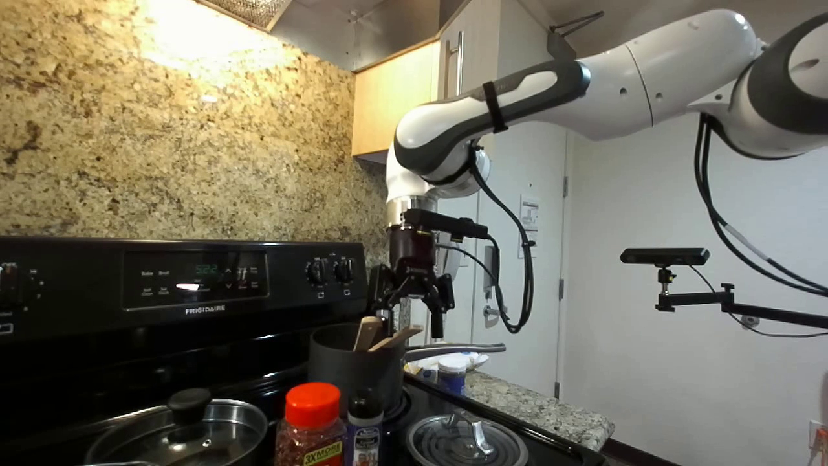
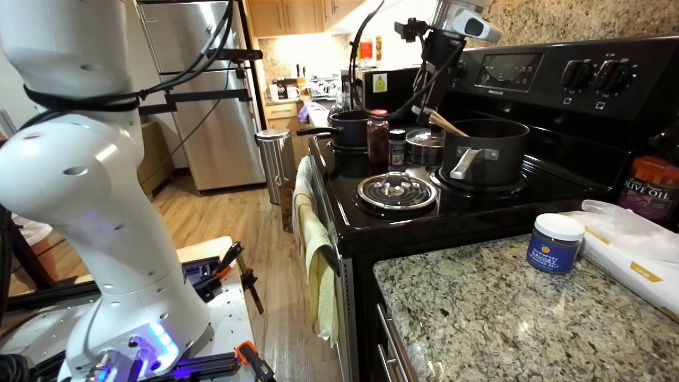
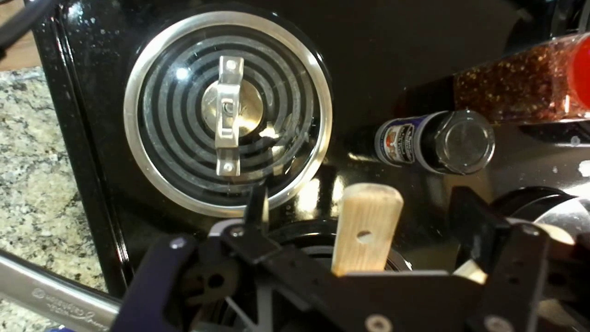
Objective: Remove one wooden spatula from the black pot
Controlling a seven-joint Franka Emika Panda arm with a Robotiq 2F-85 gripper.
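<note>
The black pot (image 1: 356, 372) stands on a rear burner and also shows in an exterior view (image 2: 490, 162). Two wooden handles stick up over its rim. The pale wooden spatula (image 1: 399, 338) leans outward; its holed handle end shows large in the wrist view (image 3: 367, 230). A second wooden utensil (image 1: 367, 334) stands beside it; a bit of it shows by the right finger in the wrist view (image 3: 471, 272). My gripper (image 1: 413, 320) is open above the pot and points down. In the wrist view its fingers (image 3: 362, 203) lie on either side of the spatula handle, apart from it.
A glass lid (image 3: 152, 159) lies on a front burner. A spice bottle (image 3: 433, 143) and a red-capped jar (image 3: 511, 85) stand close by. A lidded pan (image 1: 223, 430) is at the stove's back. The pot's steel handle (image 3: 55, 290) sticks out over the counter (image 2: 477, 318).
</note>
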